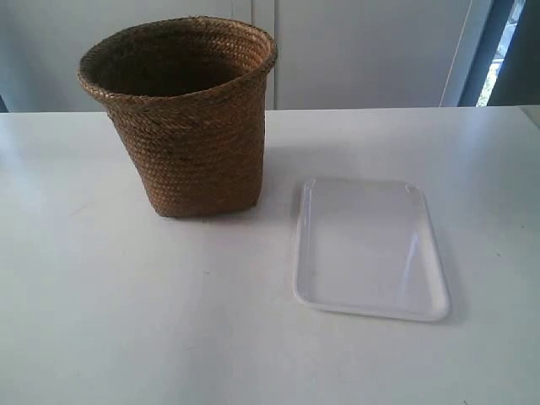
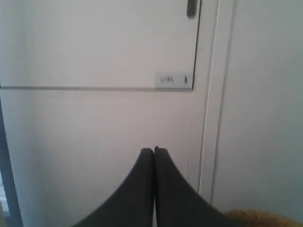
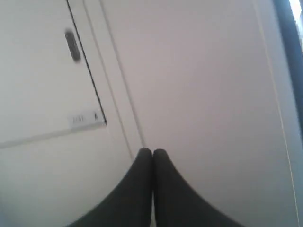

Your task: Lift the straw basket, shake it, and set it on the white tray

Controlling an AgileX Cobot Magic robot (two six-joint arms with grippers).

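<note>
The straw basket (image 1: 187,126) stands upright on the white table (image 1: 101,304), left of centre in the exterior view, its dark inside showing. Just to its right lies the white tray (image 1: 369,249), flat and with nothing in it, apart from the basket. Neither arm shows in the exterior view. My left gripper (image 2: 154,150) is shut with nothing between its black fingers; it points at a white cabinet wall, and a sliver of the basket's rim (image 2: 258,218) shows at the frame's edge. My right gripper (image 3: 152,151) is shut too, on nothing, facing the same wall.
White cabinet doors (image 1: 363,51) stand behind the table's far edge. A dark handle (image 3: 72,45) and a small label (image 2: 173,80) show on those doors in the wrist views. A window strip (image 1: 506,42) is at the exterior view's far right.
</note>
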